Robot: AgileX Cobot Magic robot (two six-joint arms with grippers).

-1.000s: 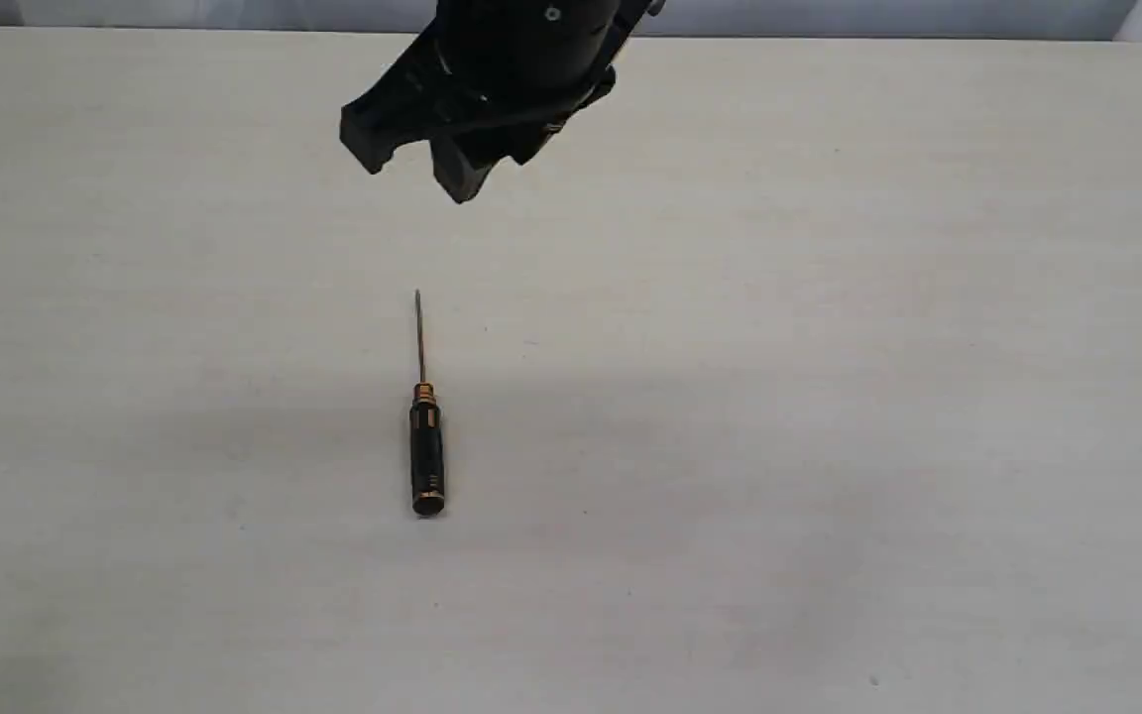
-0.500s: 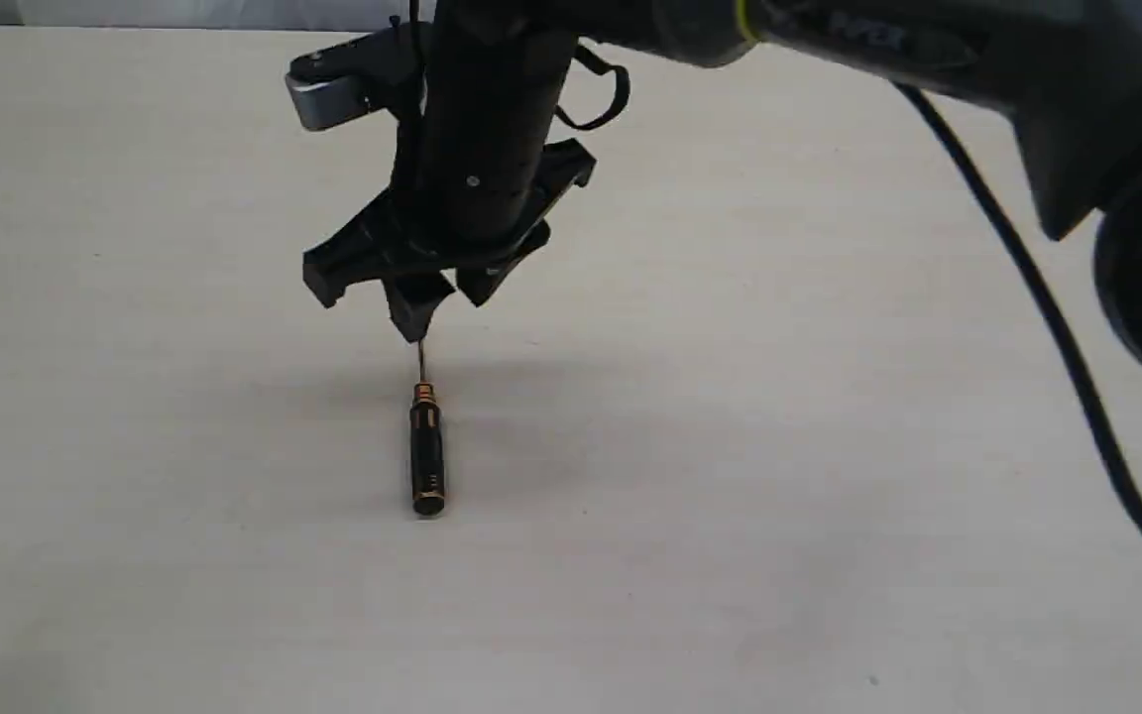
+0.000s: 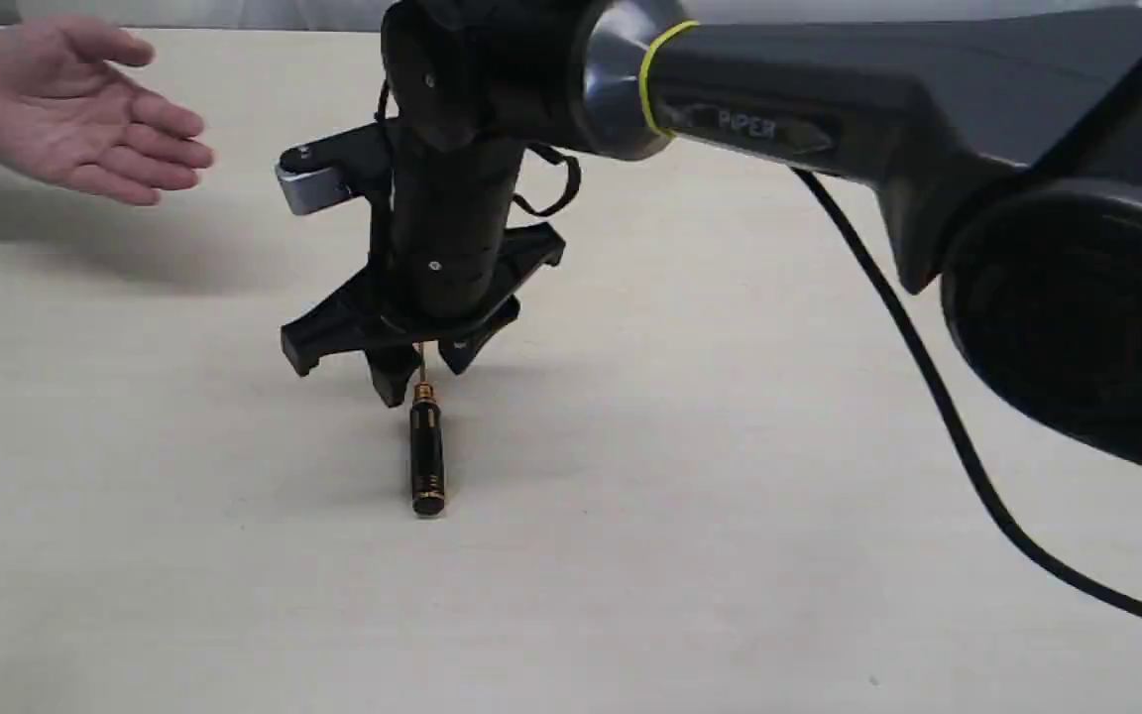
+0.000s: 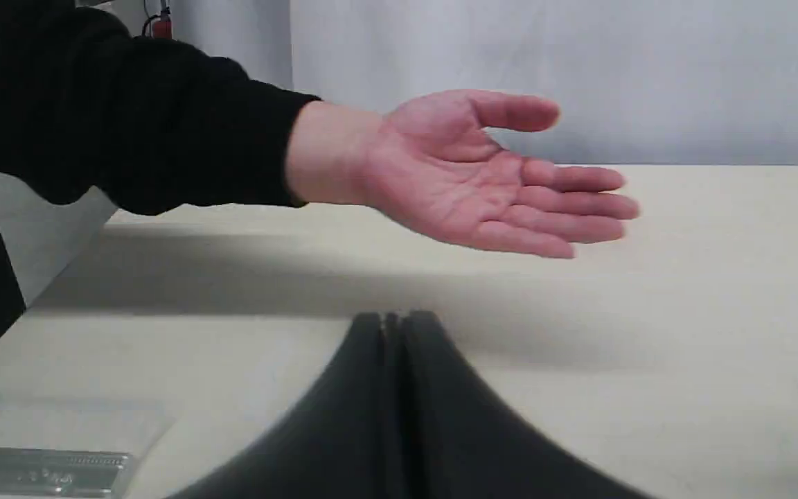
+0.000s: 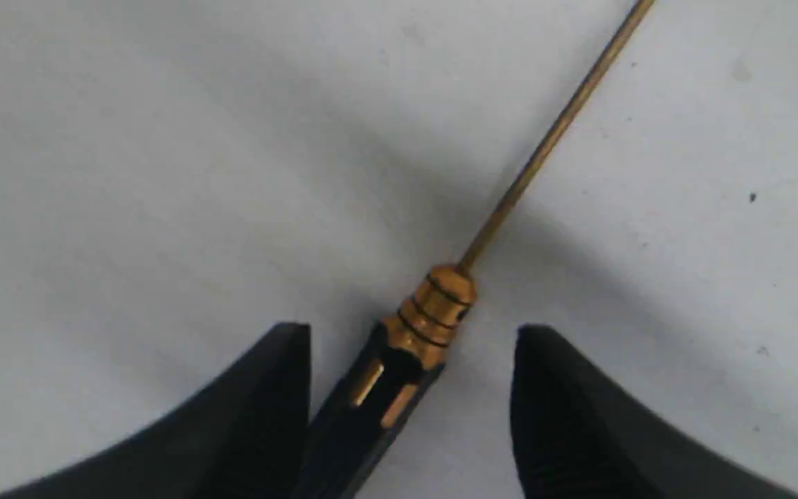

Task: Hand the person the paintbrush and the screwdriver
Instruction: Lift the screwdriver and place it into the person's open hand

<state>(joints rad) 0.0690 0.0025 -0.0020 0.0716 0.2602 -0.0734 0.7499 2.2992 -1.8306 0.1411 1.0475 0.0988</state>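
Note:
The screwdriver [image 3: 427,456] lies flat on the table, black handle toward the front and thin shaft pointing away. My right gripper [image 3: 420,385] points straight down, open, its fingers either side of the gold collar at the handle's far end. In the right wrist view the screwdriver [image 5: 433,312] sits between the spread fingertips [image 5: 281,360] of the right gripper [image 5: 413,333], nearer one of them. The person's hand [image 3: 75,109] is held palm-up over the far left of the table. The left wrist view shows the hand [image 4: 482,180] beyond my left gripper [image 4: 393,320], which is shut and empty. The paintbrush is out of view.
The right arm [image 3: 829,119] reaches in from the right, and its black cable [image 3: 928,397] hangs above the table. A clear plastic packet [image 4: 46,450] lies on the table close to the left gripper. A black sleeve [image 4: 129,111] covers the person's forearm.
My right gripper has come down from high at the back until it straddles the screwdriver's collar. The person's open hand has entered at the far left. The screwdriver has not moved.

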